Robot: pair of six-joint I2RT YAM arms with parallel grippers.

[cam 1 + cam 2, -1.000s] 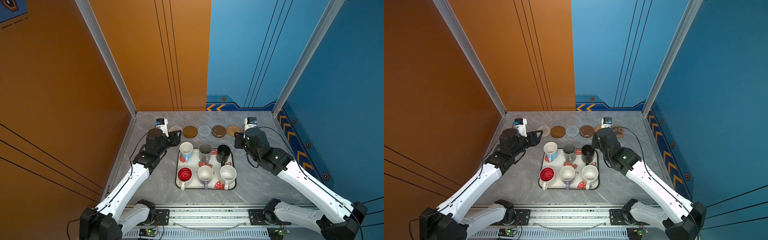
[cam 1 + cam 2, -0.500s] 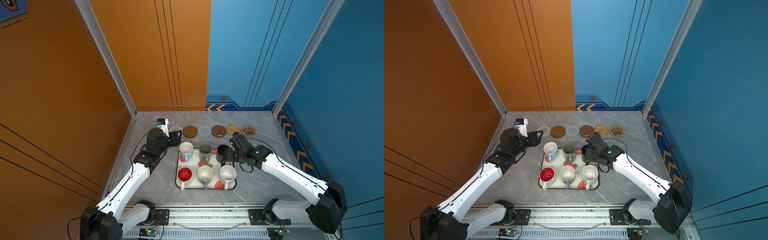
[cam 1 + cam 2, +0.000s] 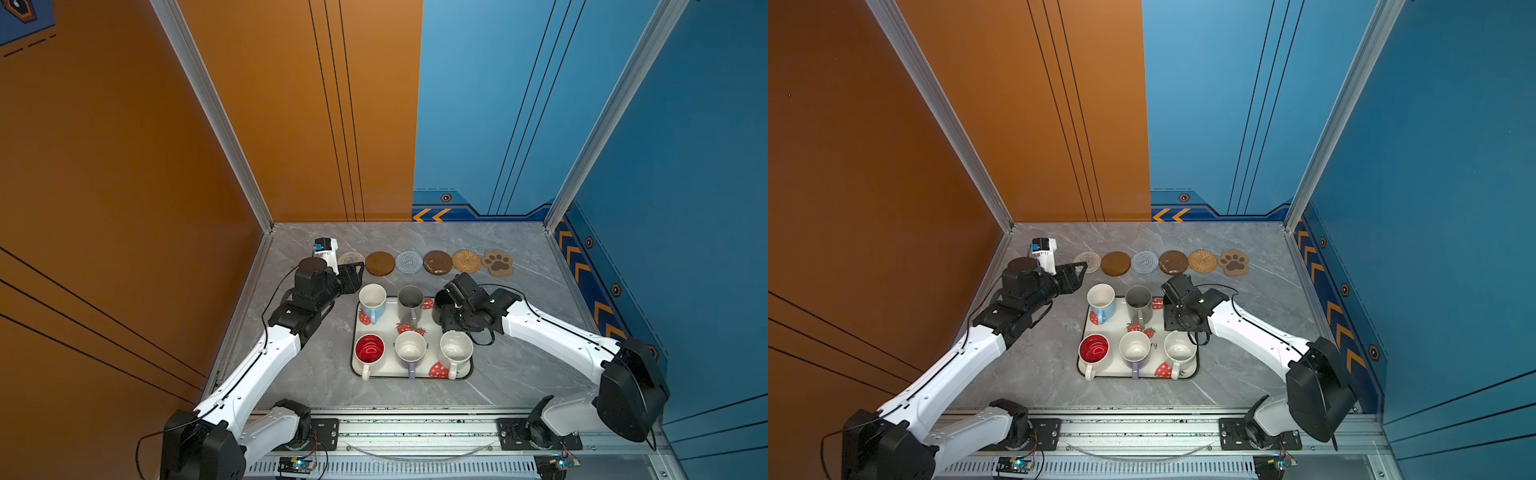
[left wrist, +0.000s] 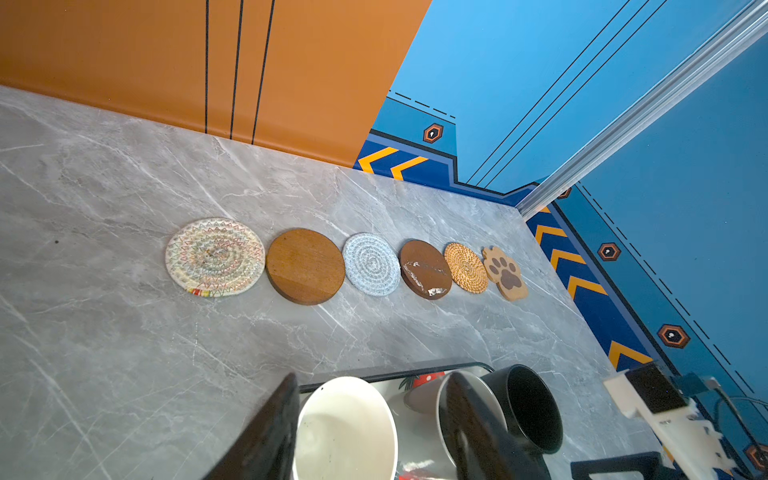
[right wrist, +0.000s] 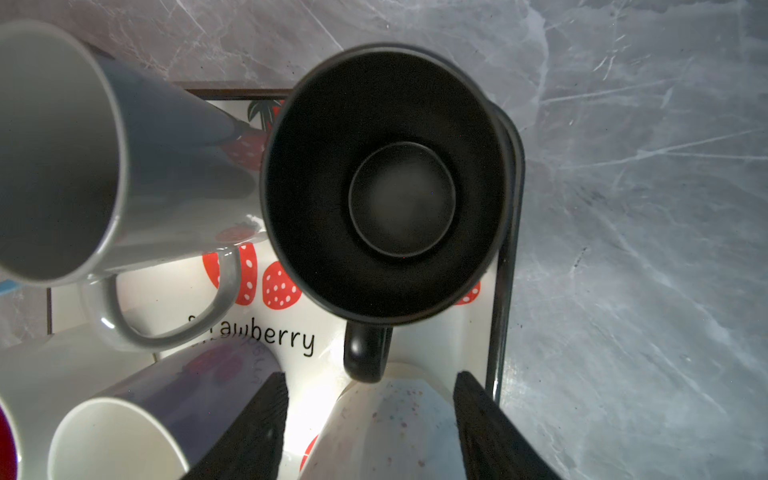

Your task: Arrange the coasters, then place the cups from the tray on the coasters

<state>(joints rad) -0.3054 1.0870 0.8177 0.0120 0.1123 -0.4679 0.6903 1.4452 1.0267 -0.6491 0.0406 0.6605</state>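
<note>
Six coasters lie in a row along the back, from the beige woven round [image 3: 351,258] to the brown paw [image 3: 497,262]. The strawberry tray [image 3: 415,377] holds six cups. My left gripper [image 4: 372,380] is open at the tray's back left corner, with its fingers pointing mostly forward, well above the light blue cup [image 3: 372,301], touching nothing. My right gripper [image 5: 370,419] hangs open above the tray's back right corner, looking down into the black cup [image 5: 386,183]. That cup's handle [image 5: 365,353] points at the gap between the fingers. The speckled cup [image 5: 386,432] sits below them.
The grey cup [image 3: 410,302] stands between the two grippers. The red-lined cup [image 3: 369,348] and the lavender cup [image 3: 410,348] fill the tray's front row beside the speckled one. Orange and blue walls close in the back and both sides.
My right arm has swung from the back right by the paw coaster down over the black cup, and its jaws have opened. The left arm has barely moved.
</note>
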